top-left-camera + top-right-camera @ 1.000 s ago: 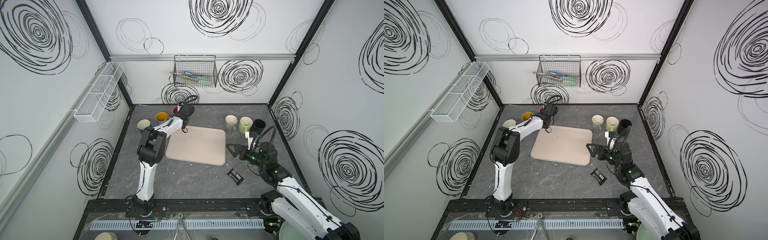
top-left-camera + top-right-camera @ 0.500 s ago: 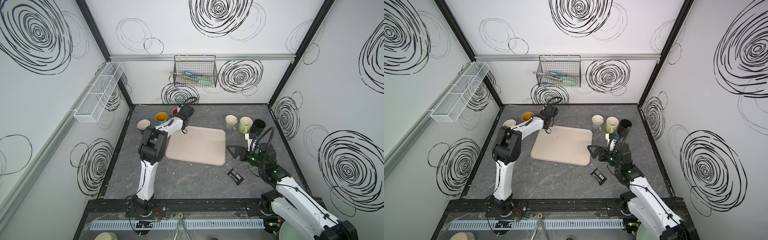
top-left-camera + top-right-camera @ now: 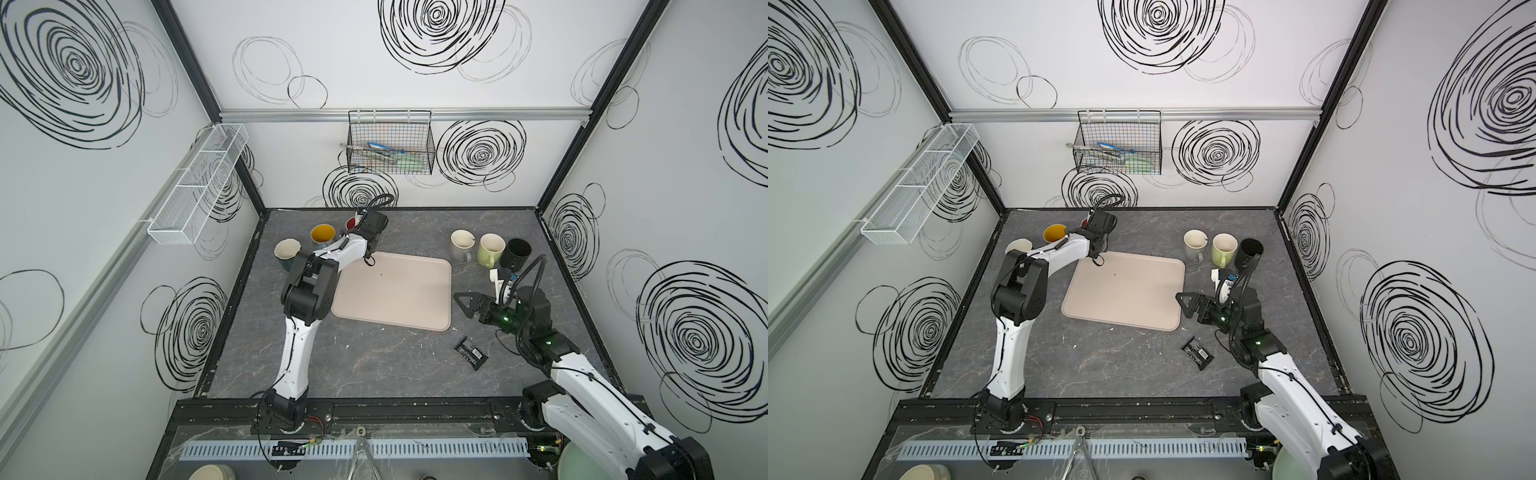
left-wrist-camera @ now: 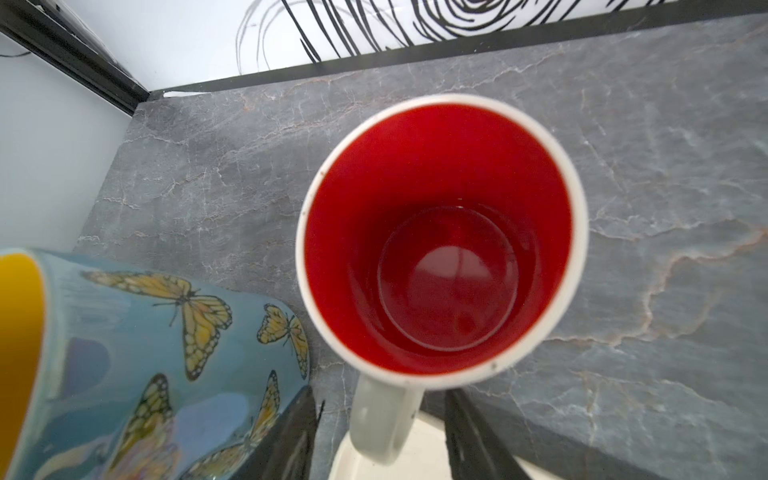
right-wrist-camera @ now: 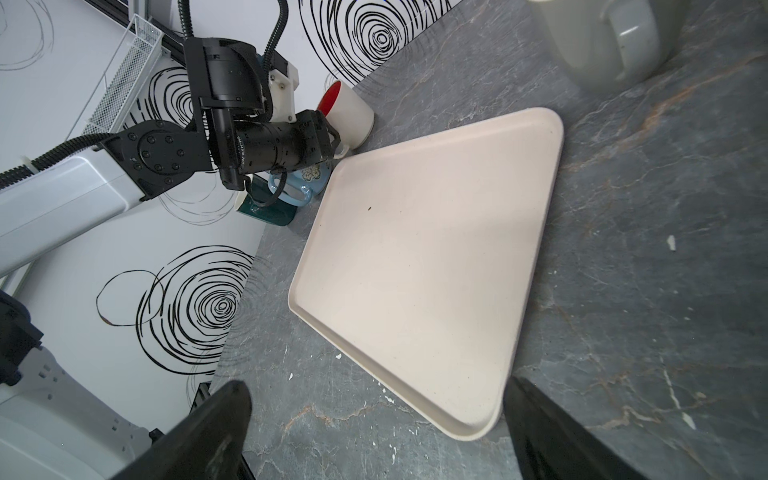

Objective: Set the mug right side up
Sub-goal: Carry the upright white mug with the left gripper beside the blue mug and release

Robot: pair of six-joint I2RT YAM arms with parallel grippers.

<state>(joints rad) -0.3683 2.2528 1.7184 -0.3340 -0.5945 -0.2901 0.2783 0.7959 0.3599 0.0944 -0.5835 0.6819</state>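
Ok so the change: a second ago the left fingers (image 4: 291,436) are clamped on the handle, and now they've let go. In the left wrist view there's a clear gap on both sides of the handle, which sits between them untouched.

The white ceramic mug with the red inside (image 4: 440,241) stands mouth up on the grey marbled tabletop (image 3: 374,365); you look straight down into it. In both top views it's at the upper left of the tabletop, near the back wall, just past the upper left corner of the flat beige tray (image 3: 395,291) and mostly hidden behind the wrist (image 3: 352,223). The blue butterfly mug with the yellow inside (image 4: 166,353) is just beside it, not touching as far as I can tell.

The right fingers (image 5: 216,432) are spread wide with nothing between them, hovering off the right edge of the tray.

My read: the flip is basically done, since the mug stands on its own. What's left is backing the left arm out without clipping the handle or the butterfly mug.
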